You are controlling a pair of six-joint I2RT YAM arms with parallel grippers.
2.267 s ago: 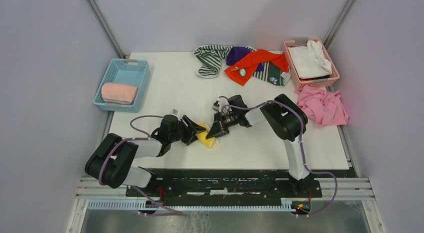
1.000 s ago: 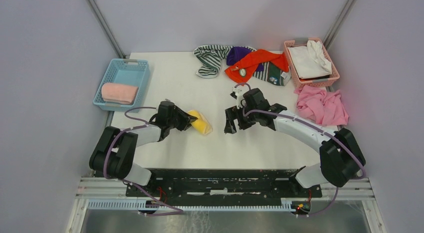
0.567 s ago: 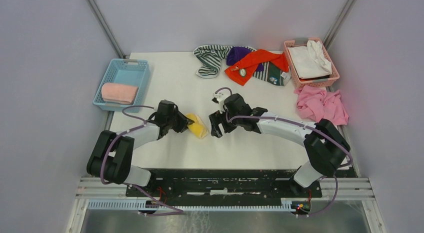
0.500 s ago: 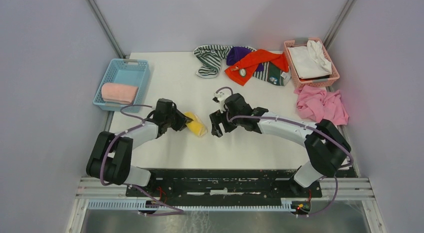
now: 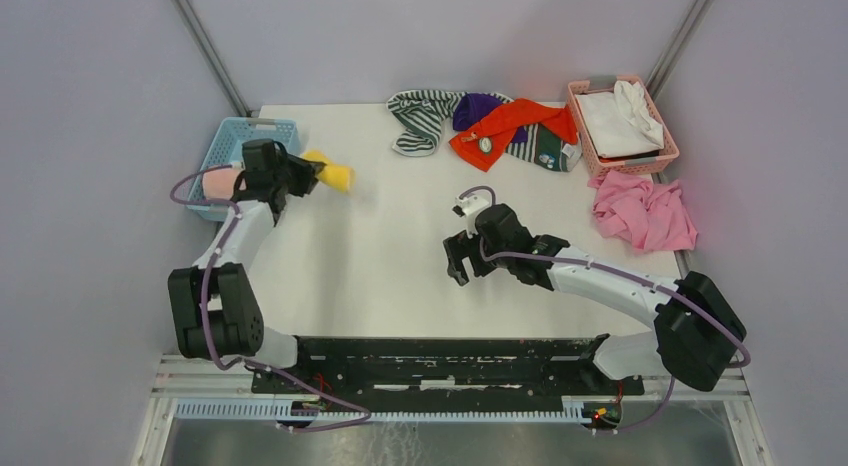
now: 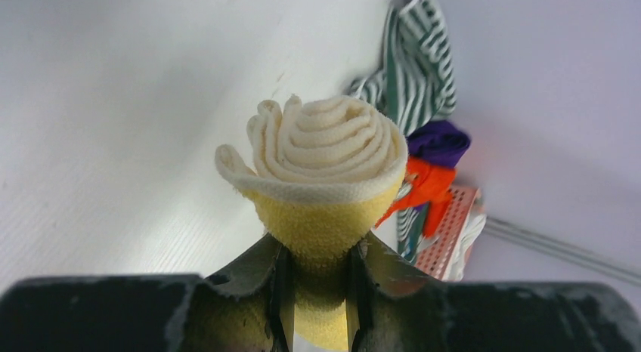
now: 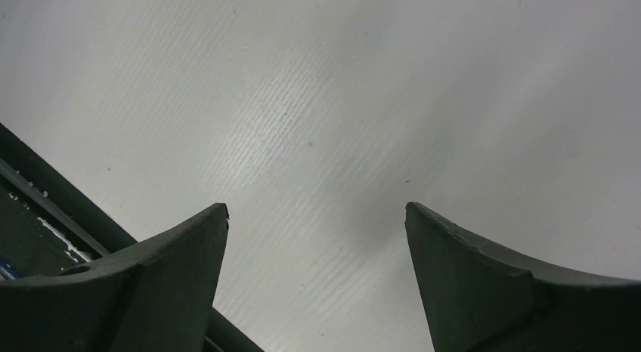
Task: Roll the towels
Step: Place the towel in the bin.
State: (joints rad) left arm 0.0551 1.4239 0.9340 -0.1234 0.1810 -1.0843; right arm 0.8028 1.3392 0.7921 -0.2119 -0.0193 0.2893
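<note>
One yellow towel (image 5: 337,174) is sitting rolled up and pinched around its middle in my left gripper (image 5: 315,172), just beside the blue basket (image 5: 262,131) where a rolled pink towel (image 5: 238,185) is lying, while my right gripper (image 5: 458,264) is hovering spread wide and empty over bare table (image 5: 380,276). I'm guessing it's light and squishy, so the roll is only holding because the jaws are clamping across the layers, and the outer flap is looking ready to unwind. I'm watching the basket rim and left table edge; the middle is looking roomy, with the striped towel (image 5: 420,116), purple towel (image 5: 475,108) and orange-red towel (image 5: 500,126) waiting at the far edge.
</note>
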